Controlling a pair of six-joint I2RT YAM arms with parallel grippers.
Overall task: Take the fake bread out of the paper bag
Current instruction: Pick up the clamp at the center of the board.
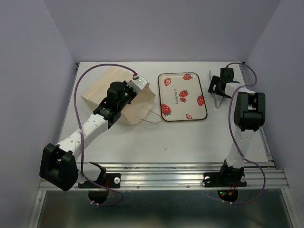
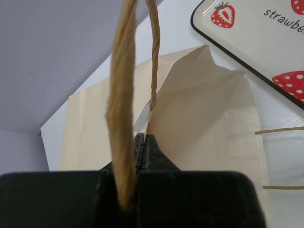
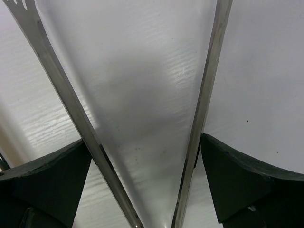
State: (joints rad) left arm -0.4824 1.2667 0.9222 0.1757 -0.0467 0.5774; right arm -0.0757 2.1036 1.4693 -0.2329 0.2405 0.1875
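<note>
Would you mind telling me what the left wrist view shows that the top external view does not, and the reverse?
Only the left wrist: the left pincer shut on the rim of the bag, with a cord handle looping close by. Only the top: the right pincer open over tongs, and the whole tray. Both: the bag and tray. Neither shows bread.

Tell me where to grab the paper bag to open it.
Pinch the upper lip of the paper bag at the foot of its cord handle, from above. The bag lies on its side, mouth toward the tray, with that lip already lifted open. The left pincer is shut there.
</note>
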